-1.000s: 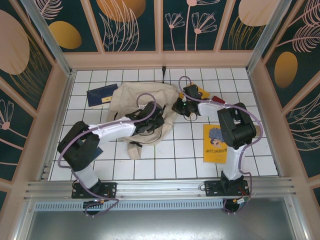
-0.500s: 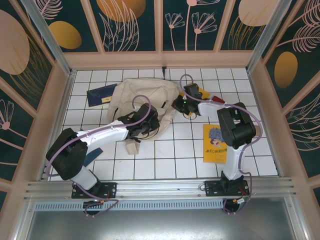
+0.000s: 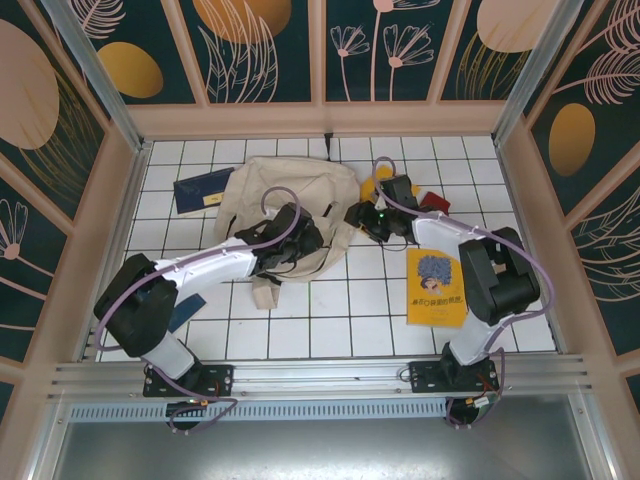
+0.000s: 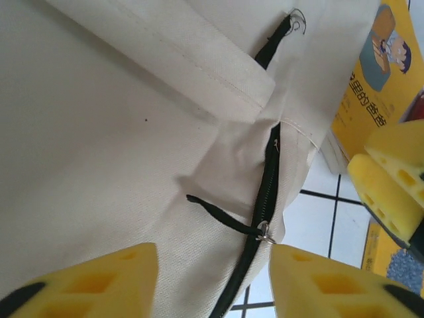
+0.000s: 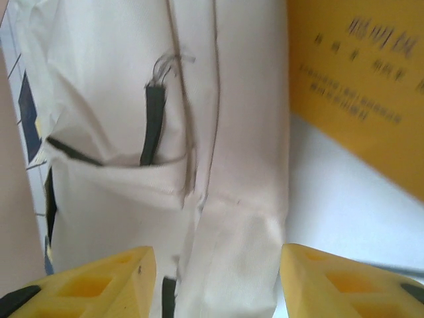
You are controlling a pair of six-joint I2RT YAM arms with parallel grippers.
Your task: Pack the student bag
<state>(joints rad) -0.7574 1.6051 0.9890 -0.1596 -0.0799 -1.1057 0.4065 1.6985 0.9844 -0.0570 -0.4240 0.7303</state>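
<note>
From above, the student bag [image 3: 285,200] lies flat; my left claw [image 3: 300,243] is at its near edge, my right claw [image 3: 357,217] at its right edge. Left wrist: jaws parted, empty, above the bag's zipper [image 4: 265,199]. Right wrist: jaws parted, empty, over the bag, yellow book [image 5: 358,86] beside it.

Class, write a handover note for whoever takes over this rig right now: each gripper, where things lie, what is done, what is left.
Left gripper: open, over the student bag by its zipper pull.
Right gripper: open, over the bag's right edge.
Yellow book and blue booklet lie outside the bag.
Done: nothing visibly packed.
Left: open the bag, load the books.
</note>
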